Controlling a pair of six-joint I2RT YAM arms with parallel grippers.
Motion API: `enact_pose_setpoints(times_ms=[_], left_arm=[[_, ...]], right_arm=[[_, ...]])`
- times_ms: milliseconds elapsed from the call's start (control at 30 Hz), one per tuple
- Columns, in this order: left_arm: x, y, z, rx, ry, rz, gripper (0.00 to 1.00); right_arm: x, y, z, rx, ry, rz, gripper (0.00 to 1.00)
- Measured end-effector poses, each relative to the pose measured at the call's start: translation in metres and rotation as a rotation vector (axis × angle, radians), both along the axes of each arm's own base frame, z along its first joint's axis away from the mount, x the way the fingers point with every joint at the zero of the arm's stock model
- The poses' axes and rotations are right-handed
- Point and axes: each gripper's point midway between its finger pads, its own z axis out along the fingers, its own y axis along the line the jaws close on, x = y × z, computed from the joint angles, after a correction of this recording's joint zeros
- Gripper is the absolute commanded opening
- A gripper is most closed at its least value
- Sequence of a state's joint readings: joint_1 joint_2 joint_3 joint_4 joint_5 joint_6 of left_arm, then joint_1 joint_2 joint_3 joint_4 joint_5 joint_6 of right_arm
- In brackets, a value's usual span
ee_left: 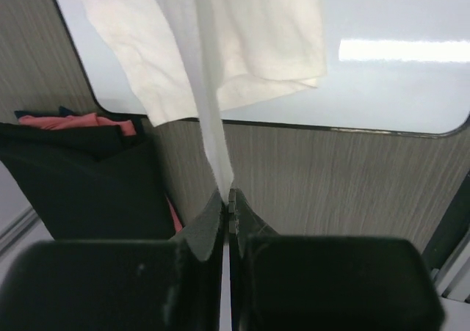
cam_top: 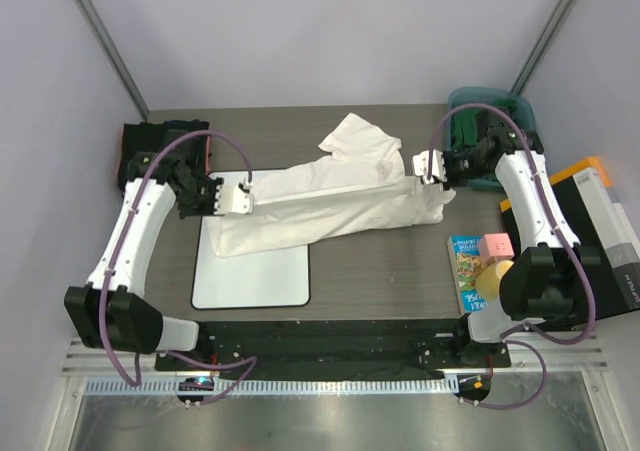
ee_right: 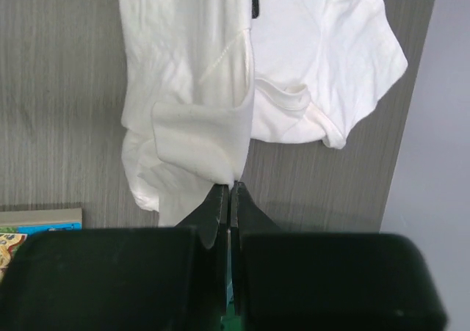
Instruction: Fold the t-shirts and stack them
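Two closed grips, left end effector and right end effector, on opposite ends of the white t-shirt.

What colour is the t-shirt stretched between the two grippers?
The t-shirt is white. It shows best in the top external view.

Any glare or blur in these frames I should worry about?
Left wrist: glare streak on the white board; near foreground dark and soft. Right wrist: white t-shirt sharp, seams legible; foreground blurred too. Top external: even light, only a faint shadow under the t-shirt.
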State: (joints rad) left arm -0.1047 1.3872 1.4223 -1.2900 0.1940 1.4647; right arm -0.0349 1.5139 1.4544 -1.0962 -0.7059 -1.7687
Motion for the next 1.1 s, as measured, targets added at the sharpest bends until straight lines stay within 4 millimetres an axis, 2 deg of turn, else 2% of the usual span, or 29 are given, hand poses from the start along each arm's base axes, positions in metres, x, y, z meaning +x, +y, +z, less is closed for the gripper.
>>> enact_pose_setpoints(times_ms=[33,100,133,167,200,267,367,433,533,633,900,1100], left_arm=[[-0.006,0.002,-0.004,0.011,0.004,-0.010,0.00],[-0.025,0.006,-0.012,0.036,0.016,-0.048,0.00],[-0.034,0.008,-0.016,0.049,0.022,-0.063,0.00],[-0.042,0.012,-0.019,0.066,0.027,-0.074,0.00],[-0.048,0.014,-0.021,0.077,0.036,-0.081,0.00],[-0.056,0.017,-0.024,0.094,0.054,-0.093,0.00],[-0.054,0.016,-0.024,0.104,0.066,-0.093,0.00],[-0.048,0.016,-0.023,0.108,0.066,-0.090,0.00],[-0.042,0.016,-0.023,0.115,0.069,-0.078,0.00],[-0.037,0.017,-0.024,0.129,0.062,-0.079,0.00],[-0.024,0.016,-0.027,0.157,0.037,-0.083,0.00],[-0.020,0.010,-0.032,0.163,0.046,-0.082,0.00]], right_arm=[[-0.002,0.002,0.001,-0.004,0.003,0.031,0.18],[-0.014,0.005,-0.008,-0.011,0.036,0.079,0.31],[-0.025,0.007,-0.017,-0.019,0.058,0.100,0.50],[-0.038,0.007,-0.030,-0.032,0.090,0.116,0.57],[-0.051,0.009,-0.047,-0.038,0.123,0.112,0.59],[-0.070,0.012,-0.083,-0.065,0.135,0.083,0.59],[-0.081,0.017,-0.113,-0.090,0.125,0.045,0.50],[-0.073,0.014,-0.110,-0.106,0.114,0.022,0.46],[-0.050,0.009,-0.090,-0.122,0.043,0.017,0.46],[-0.042,0.009,-0.086,-0.128,-0.011,0.038,0.46],[-0.046,0.019,-0.106,-0.151,-0.045,0.155,0.52],[-0.051,0.032,-0.136,-0.158,-0.012,0.228,0.55]])
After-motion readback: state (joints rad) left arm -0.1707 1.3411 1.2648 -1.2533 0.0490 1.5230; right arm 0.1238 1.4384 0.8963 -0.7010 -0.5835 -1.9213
